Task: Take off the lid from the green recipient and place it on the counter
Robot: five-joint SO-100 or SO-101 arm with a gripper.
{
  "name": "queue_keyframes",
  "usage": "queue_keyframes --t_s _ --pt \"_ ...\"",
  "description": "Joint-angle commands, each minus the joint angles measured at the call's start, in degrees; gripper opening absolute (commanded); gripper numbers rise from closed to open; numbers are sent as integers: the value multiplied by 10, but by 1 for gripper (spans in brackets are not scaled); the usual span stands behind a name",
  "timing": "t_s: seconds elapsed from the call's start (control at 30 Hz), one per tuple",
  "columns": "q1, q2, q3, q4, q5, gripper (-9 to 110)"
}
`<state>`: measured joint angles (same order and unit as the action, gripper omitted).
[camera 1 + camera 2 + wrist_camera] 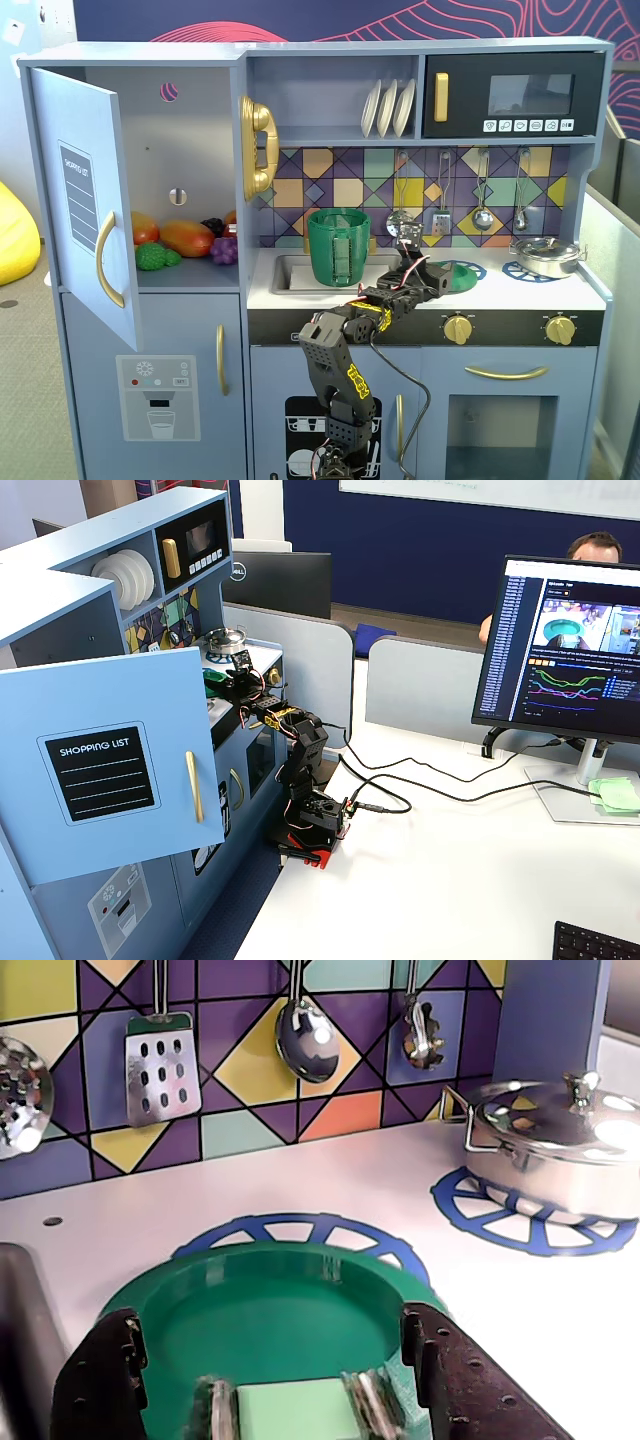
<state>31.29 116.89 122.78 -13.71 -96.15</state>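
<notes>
The gripper (290, 1410) let go of the lid's strap handle, the lid resting near the counter's (330, 1175) front edge.

lid (262, 1310): dark green disc, lying flat on a blue burner ring
green recipient (338, 247): tall, upright, open-topped, at the sink
counter (380, 1175): white worktop

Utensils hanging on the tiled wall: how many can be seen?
4: a skimmer, a slotted spatula, a ladle and a fourth utensil, left to right in the front fixed view. None seems hidden.
</notes>
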Motion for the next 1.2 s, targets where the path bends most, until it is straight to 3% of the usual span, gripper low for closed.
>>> queue_keyframes --t_s 0.0,0.27,0.43,0.5,0.67,0.83,0.97,1.17 --pt "-20 127 -67 129 10 24" --pt "-65 341 -62 576 37 20" --pt "-137 410 14 780 64 6" --pt "-157 425 76 789 62 1" --pt "-227 467 277 697 36 0" --pt "-311 474 383 646 121 0" --pt "-328 534 445 726 40 0" --pt "-316 613 482 843 54 0"
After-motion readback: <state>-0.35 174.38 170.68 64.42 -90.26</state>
